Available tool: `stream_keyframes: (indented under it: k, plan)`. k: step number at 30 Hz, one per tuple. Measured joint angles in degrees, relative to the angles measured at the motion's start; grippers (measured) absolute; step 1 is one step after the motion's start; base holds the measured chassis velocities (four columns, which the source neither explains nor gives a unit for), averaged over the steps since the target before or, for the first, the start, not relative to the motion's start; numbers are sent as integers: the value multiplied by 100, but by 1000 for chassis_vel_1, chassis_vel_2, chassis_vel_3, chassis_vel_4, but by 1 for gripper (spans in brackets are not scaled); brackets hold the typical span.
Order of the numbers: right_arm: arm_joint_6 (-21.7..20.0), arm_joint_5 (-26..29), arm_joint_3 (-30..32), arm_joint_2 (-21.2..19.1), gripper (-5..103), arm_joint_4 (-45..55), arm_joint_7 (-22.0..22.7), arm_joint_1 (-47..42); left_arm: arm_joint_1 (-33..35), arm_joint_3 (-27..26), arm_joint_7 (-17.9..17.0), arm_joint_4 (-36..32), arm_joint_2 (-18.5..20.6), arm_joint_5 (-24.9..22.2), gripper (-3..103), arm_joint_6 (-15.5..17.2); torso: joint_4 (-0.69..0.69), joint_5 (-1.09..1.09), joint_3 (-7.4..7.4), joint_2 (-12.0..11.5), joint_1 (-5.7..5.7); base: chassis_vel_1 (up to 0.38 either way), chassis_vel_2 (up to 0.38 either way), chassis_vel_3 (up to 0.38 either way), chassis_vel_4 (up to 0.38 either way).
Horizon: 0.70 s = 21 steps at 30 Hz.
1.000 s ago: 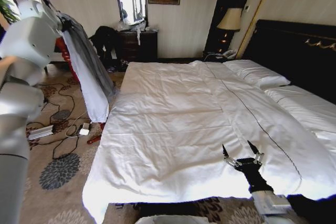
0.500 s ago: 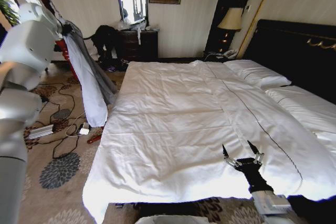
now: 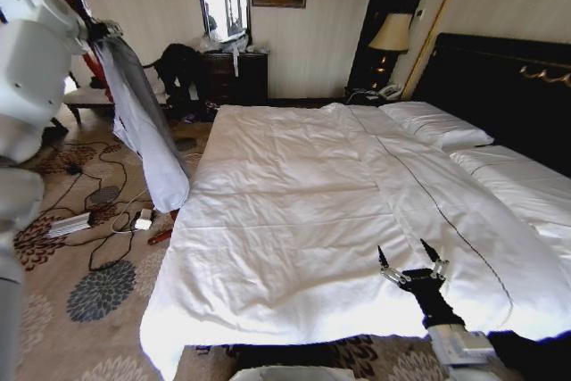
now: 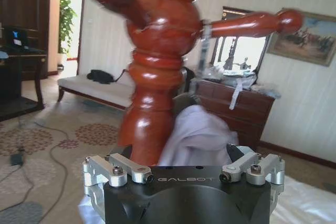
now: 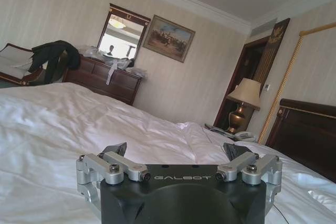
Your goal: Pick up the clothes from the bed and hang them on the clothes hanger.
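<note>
Left gripper raised at far left by the red wooden coat stand, open near the grey-blue shirt, which hangs beside the stand, off the bed. Right gripper rests low over the white duvet's near right edge, fingers spread, nothing held.

clothes — light grey-blue shirt, hanging long and limp beside the bed's left edge, off the duvet, upper end up by a red wooden stand, bunched pale fabric seen close in the left wrist view | bed — very wide, white quilted duvet, white pillows, dark gold-trimmed headboard
</note>
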Motion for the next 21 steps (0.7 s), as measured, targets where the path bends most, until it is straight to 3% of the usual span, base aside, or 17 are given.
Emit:
stream_keyframes:
  k: [6,10,14,15,19,21]
  plan:
    - [0,0,0,0,100,0,0,0,498,-155,-196,-1148,732,-353,100,5,0,0,-1,0,0,0,0,0,0]
    - [0,0,0,0,100,0,0,0,902,-294,-230,-1939,1145,-567,100,-118,-2,2,-1,1,-1,0,0,0,0]
    - [0,0,0,0,100,0,0,1,1742,-691,-325,-3264,1787,-933,100,-432,-1,0,-1,1,0,0,0,0,0]
    - [0,0,0,0,100,0,0,1,1742,-691,-325,-3264,1787,-933,100,-432,-1,0,-1,1,0,0,0,0,0]
    - [0,0,0,0,100,0,0,0,3120,-1859,-321,-4274,2368,-1045,100,-765,3,-1,-1,1,-1,0,0,0,0]
    - [0,0,0,0,100,0,0,1,3441,-2068,-318,-4476,2503,-1066,100,-883,4,-3,-1,1,-1,0,0,0,0]
